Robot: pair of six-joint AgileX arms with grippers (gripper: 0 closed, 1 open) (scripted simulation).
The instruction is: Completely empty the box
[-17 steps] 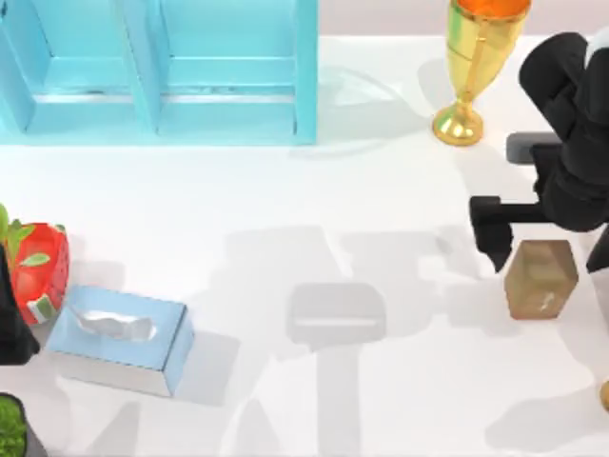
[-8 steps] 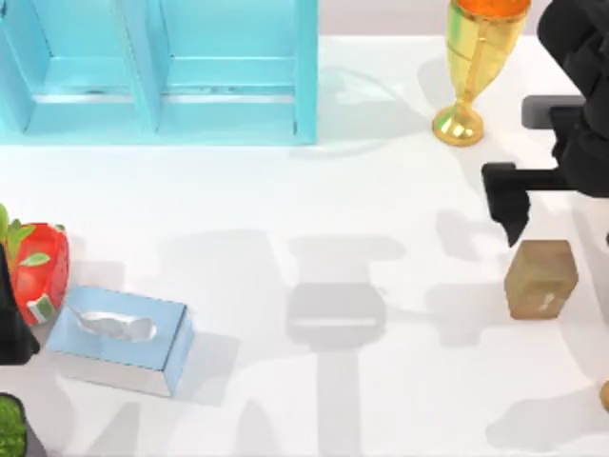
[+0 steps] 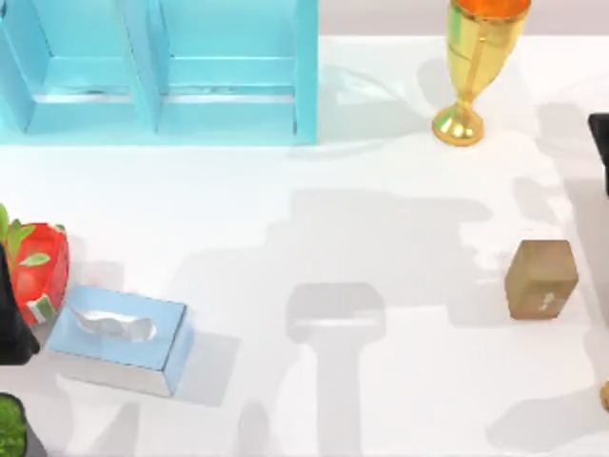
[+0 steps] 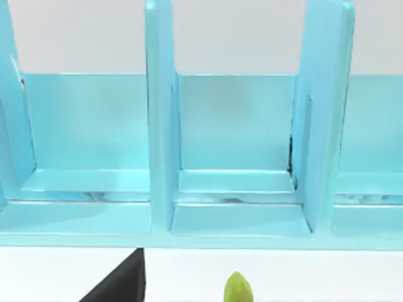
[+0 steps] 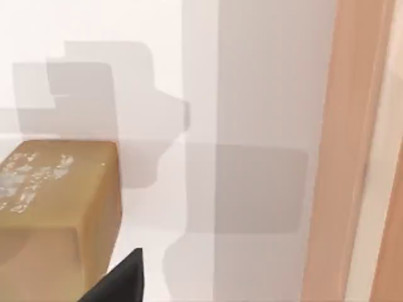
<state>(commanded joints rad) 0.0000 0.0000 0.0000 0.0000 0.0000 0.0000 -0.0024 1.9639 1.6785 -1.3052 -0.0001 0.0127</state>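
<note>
The light-blue box (image 3: 162,71) with upright dividers stands at the back left of the table. In the left wrist view its compartments (image 4: 236,157) hold nothing. A brown block (image 3: 540,278) stands upright on the table at the right, alone; the right wrist view shows it close by (image 5: 56,214). My right gripper (image 3: 601,138) is at the right edge, behind the block and apart from it, open, with one dark fingertip (image 5: 123,283) showing. My left arm (image 3: 9,324) is parked at the left edge.
A gold goblet (image 3: 473,67) stands at the back right. A red strawberry-shaped object (image 3: 40,267) and a pale-blue tissue box (image 3: 119,338) sit front left, a green plant (image 3: 9,428) at the front-left corner. The table's wooden edge (image 5: 352,151) lies beyond the block.
My right gripper has drawn back from the brown block toward the right edge and mostly left the top view. The block stays where it stood. The left arm has not moved.
</note>
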